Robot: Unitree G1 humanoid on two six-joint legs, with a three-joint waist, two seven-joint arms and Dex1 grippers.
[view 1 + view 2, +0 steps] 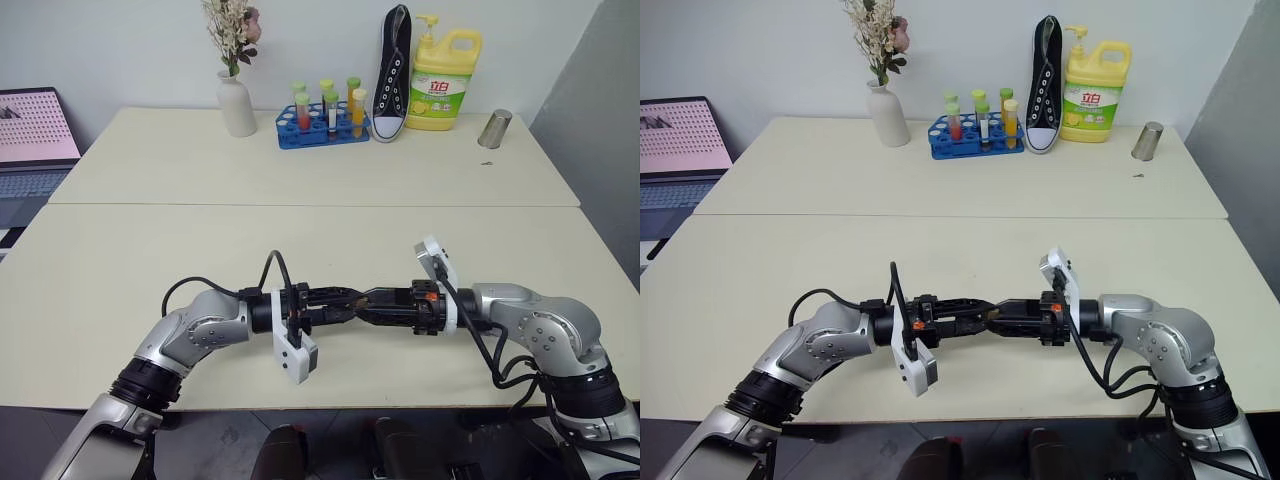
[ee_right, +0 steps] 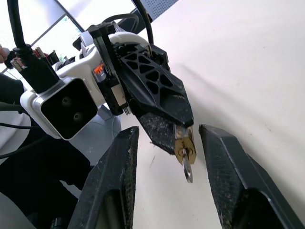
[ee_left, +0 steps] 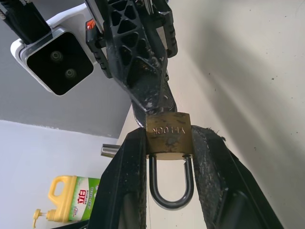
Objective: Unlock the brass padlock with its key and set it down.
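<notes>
**Padlock clamped in the left gripper, right gripper's fingers parted around it**

The brass padlock sits pinched between the left gripper's two black fingers, its silver shackle pointing back toward that wrist. In the right wrist view the same lock shows end-on, with a small silver key sticking out of its face. The right gripper has its fingers spread apart on either side of lock and key, touching neither.

In the head views the two grippers meet tip to tip in the lower middle of the frame, just above the near edge of the cream table.

Along the table's far edge, in the upper middle of the frame, a blue rack holds several capped tubes with red, orange and yellow-green contents. Left of it stands a white vase holding dried flowers. Right of the rack a black sneaker leans upright against the wall, then a yellow detergent bottle with a pump top, then a small metal cup further right. A laptop sits at the left edge of the frame.
</notes>
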